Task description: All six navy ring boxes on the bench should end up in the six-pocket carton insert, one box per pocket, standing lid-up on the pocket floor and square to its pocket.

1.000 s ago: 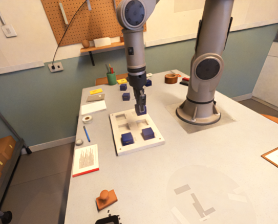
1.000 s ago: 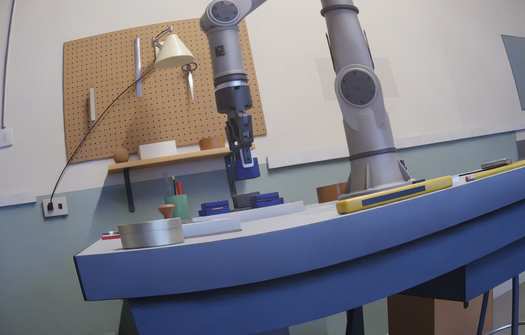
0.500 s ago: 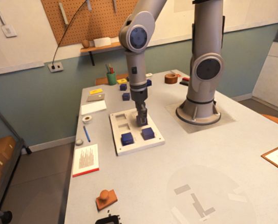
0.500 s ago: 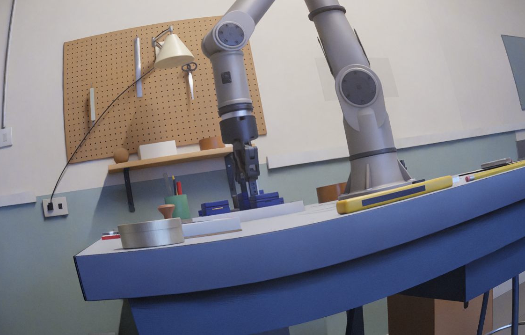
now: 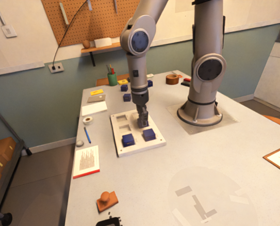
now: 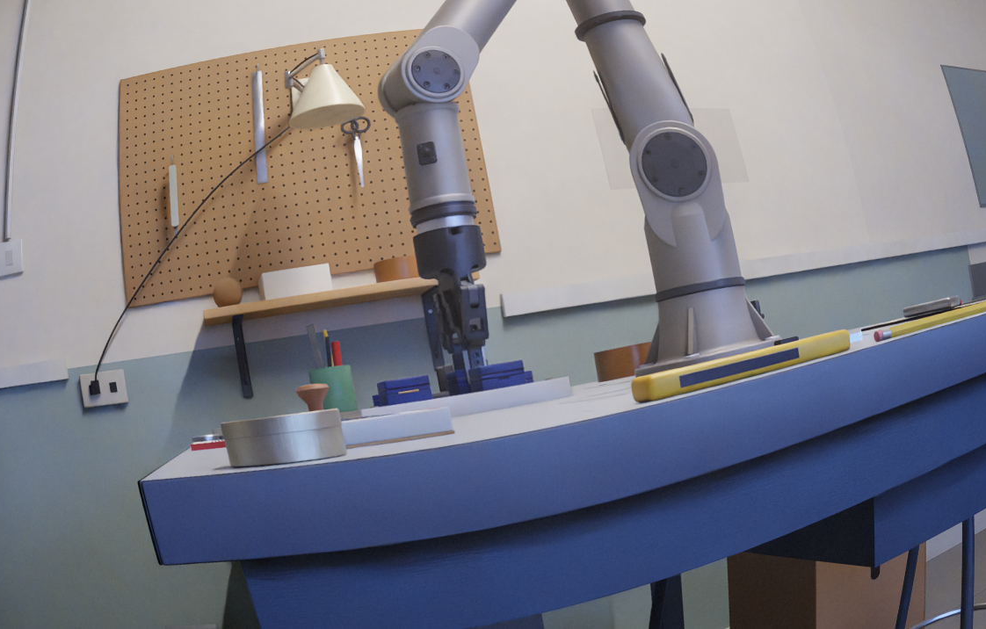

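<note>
My gripper reaches straight down into the middle right pocket of the white six-pocket carton insert, closed on a navy ring box that sits low in that pocket and is mostly hidden behind the fingers. Two more navy ring boxes stand in the insert's front pockets, one on the left and one on the right. The other pockets are open. Three ring boxes stand loose on the bench behind the insert.
The arm's base stands right of the insert. Left of the insert lie a notepad, a tape roll, a blue pen and a printed sheet. A green pencil cup and a brown tape roll stand at the back.
</note>
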`<act>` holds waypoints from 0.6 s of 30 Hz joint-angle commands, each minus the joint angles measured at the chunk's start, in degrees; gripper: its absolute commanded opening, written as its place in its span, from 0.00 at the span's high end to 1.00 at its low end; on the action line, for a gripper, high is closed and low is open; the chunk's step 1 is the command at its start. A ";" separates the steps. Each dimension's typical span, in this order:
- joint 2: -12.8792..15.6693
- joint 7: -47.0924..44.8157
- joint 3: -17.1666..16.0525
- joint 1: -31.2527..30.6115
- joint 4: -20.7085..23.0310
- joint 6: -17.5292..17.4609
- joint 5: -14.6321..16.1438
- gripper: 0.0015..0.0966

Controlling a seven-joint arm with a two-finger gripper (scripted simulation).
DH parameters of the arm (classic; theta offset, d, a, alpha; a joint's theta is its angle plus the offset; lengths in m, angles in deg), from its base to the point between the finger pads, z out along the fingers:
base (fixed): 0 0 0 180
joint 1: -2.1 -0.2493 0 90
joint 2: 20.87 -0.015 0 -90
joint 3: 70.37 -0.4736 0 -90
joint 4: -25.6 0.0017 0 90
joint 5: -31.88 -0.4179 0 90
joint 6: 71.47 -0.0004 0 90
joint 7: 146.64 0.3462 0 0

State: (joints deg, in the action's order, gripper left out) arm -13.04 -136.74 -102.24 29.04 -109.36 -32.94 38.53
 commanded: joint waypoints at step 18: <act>0.01 0.02 0.00 -0.01 0.04 -0.03 0.02 0.55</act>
State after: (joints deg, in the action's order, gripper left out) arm -13.00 -136.72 -102.24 29.03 -109.39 -32.97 38.55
